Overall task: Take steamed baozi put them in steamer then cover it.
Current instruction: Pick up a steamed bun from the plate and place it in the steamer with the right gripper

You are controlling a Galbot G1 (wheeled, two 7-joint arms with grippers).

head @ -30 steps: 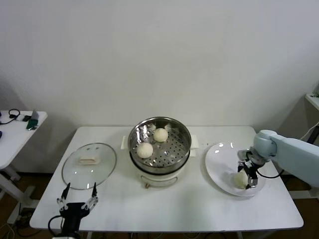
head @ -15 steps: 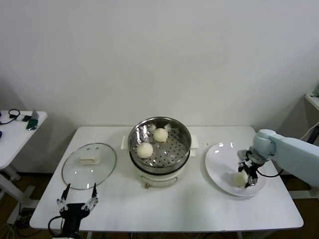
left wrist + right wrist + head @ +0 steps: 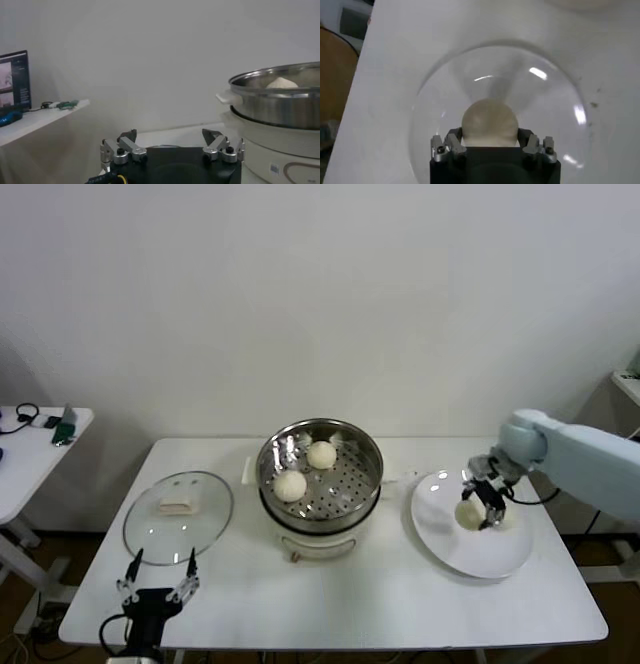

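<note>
Two steamed baozi (image 3: 322, 454) (image 3: 291, 485) lie in the steel steamer (image 3: 371, 474) at the table's middle. A third baozi (image 3: 467, 513) (image 3: 489, 120) hangs just above the white plate (image 3: 450, 556) (image 3: 440, 95), with my right gripper (image 3: 478, 506) (image 3: 489, 134) shut on its sides. The cover (image 3: 150, 529), a glass lid with a cream handle, lies flat on the table left of the steamer. My left gripper (image 3: 157, 584) (image 3: 170, 137) stays open and empty at the front left edge, in front of the cover; from there the steamer (image 3: 280, 102) shows with a baozi (image 3: 281, 82) peeking over its rim.
The steamer sits on a cream-white pot base (image 3: 320, 539). A small side table (image 3: 35, 454) with cables and gadgets stands off to the left. A white wall closes the back. Bare tabletop (image 3: 400, 604) runs along the front edge.
My right gripper has closed on the baozi at the plate's front and lifted it up and back toward the steamer side of the plate. The left arm has not moved.
</note>
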